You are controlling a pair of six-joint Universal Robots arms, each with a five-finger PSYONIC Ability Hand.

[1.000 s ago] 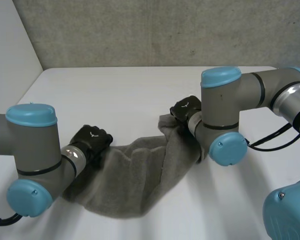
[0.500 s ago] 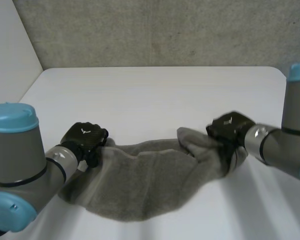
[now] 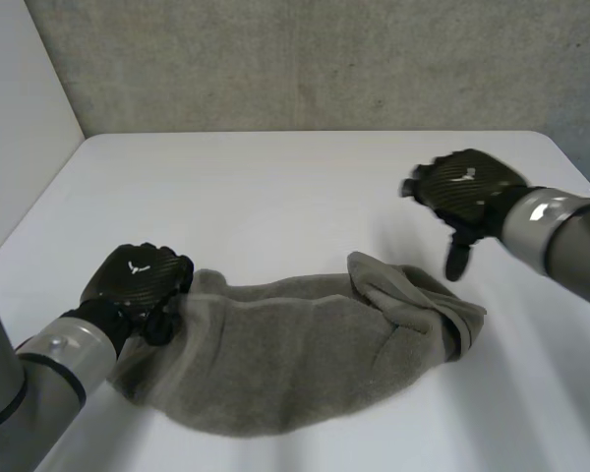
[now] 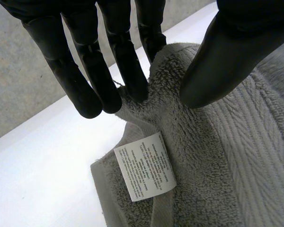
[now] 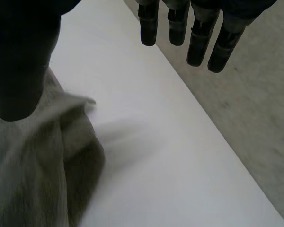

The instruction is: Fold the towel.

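A grey towel (image 3: 305,349) lies crumpled in a long heap on the white table (image 3: 275,187). My left hand (image 3: 136,280) sits at the towel's left end. In the left wrist view its fingers (image 4: 109,66) and thumb (image 4: 222,56) pinch a raised fold of the towel (image 4: 217,156) at a corner, just above a white care label (image 4: 144,165). My right hand (image 3: 467,192) hovers open above and behind the towel's bunched right end, not touching it. In the right wrist view its fingers (image 5: 199,38) are straight, and the towel (image 5: 33,175) lies below the thumb.
A grey wall (image 3: 305,59) stands behind the table's far edge and a pale wall (image 3: 20,118) runs along its left side. In the right wrist view the table's edge runs close by the fingertips, with the grey wall (image 5: 246,109) beyond.
My right hand has let go of the towel's right end, opened and lifted away to the right. That end now lies on the table. My left hand has drawn nearer, still holding its end.
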